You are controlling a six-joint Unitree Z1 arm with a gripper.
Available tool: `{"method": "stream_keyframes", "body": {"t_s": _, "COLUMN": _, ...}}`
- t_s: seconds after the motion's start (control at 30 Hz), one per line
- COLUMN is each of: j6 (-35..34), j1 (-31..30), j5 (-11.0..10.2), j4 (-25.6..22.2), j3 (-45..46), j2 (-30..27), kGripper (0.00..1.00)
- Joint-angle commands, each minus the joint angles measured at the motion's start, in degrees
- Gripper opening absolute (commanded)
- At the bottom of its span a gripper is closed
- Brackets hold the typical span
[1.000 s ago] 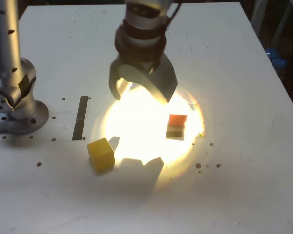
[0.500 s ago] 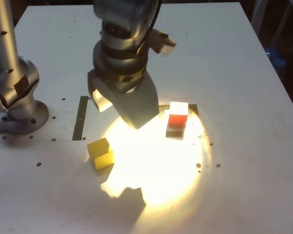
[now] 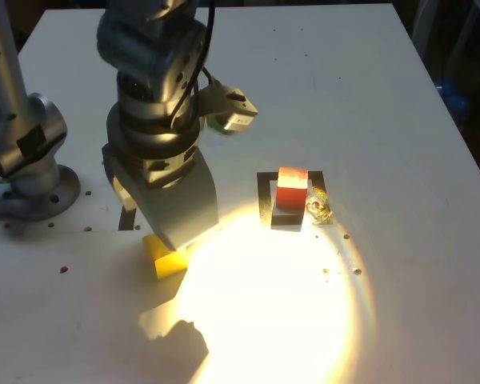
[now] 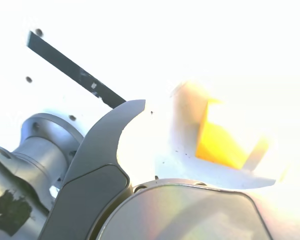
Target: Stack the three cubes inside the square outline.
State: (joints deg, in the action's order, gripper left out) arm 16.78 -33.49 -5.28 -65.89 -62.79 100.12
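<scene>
We're hovering tool (image 3: pixel 170 220) wide open, holding nothing, right above yellow cube (image 3: pixel 166 261) on bench (image 3: pixel 400 304), lining up for grab we reckon. Red cube (image 3: pixel 292 188) sitting in square outline (image 3: pixel 264 192) as stack base. Green cube mostly hiding behind arm.

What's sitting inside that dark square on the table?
An orange-red cube stands inside the square outline, covering most of its white centre. Beside it, a small shiny, foil-like object lies at the frame's corner on the exterior view's right.
</scene>
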Motion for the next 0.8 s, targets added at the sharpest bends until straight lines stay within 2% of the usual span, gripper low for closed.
{"method": "stream_keyframes", "body": {"t_s": 0.0, "j6": -0.6, "j1": -1.0, "j5": 0.3, "j4": 0.5, "j3": 0.2, "j2": 0.4, "kGripper": 0.95}}
{"method": "stream_keyframes", "body": {"t_s": 0.3, "j6": -2.0, "j1": -3.3, "j5": 1.2, "j4": 3.6, "j3": 0.9, "j2": 4.1, "kGripper": 0.90}}
{"method": "stream_keyframes", "body": {"t_s": 0.47, "j6": -2.5, "j1": -3.4, "j5": 1.4, "j4": 5.4, "j3": 1.5, "j2": 5.9, "kGripper": 0.84}}
{"method": "stream_keyframes", "body": {"t_s": 0.6, "j6": -3.5, "j1": -3.4, "j5": 1.4, "j4": 6.4, "j3": 1.6, "j2": 6.4, "kGripper": 0.69}}
{"method": "stream_keyframes", "body": {"t_s": 0.77, "j6": -4.3, "j1": -3.7, "j5": 1.0, "j4": 6.9, "j3": 1.4, "j2": 6.2, "kGripper": 0.43}}
